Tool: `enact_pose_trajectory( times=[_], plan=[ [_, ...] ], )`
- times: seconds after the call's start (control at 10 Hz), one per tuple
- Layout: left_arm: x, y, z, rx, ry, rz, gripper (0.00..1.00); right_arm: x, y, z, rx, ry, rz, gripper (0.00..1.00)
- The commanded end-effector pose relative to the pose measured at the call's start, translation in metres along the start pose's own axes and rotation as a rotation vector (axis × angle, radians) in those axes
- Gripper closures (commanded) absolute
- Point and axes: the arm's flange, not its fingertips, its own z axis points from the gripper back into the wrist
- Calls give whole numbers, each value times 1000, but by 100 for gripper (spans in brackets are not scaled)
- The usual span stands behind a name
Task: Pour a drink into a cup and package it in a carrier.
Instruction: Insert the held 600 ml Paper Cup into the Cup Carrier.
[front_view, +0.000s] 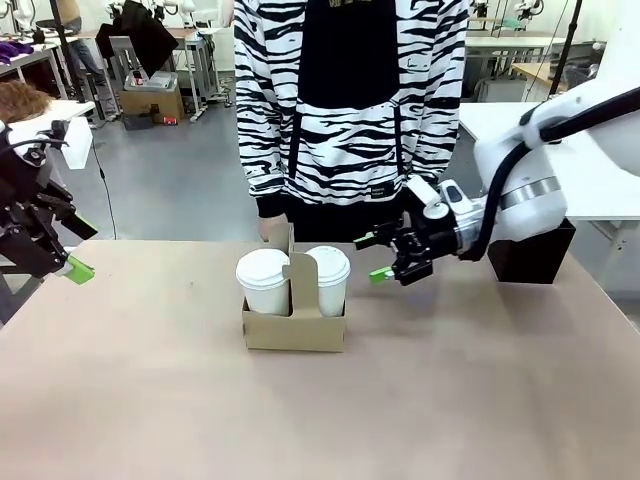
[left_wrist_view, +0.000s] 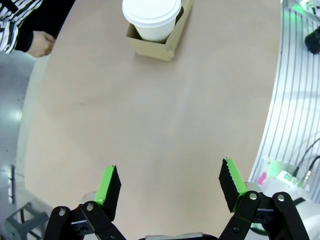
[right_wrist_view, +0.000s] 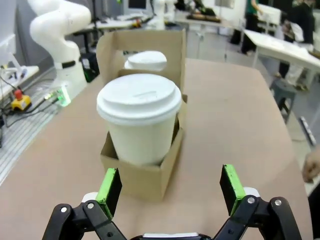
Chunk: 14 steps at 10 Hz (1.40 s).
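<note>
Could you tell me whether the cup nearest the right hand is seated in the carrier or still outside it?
Seated. The cup stands upright, lidded, its base sunk into the carrier slot; the right hand is open, apart from it.

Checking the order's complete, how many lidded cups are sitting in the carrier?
2. One cup sits in the left slot of the carrier, the other cup in the right slot, split by the handle tab.
</note>
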Motion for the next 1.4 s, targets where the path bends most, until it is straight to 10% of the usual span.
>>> enact_pose_trajectory(
  times=[0.0,0.9,1.3],
  plan=[
    [0,-2,0,-8,-13,14,2,25,30,41,-125,132,-91,0],
    [0,-2,0,-8,-13,14,2,57,169,172,-749,418,-621,0],
    [0,-2,0,-8,-13,14,2,40,164,176,-744,411,-596,0]
  ],
)
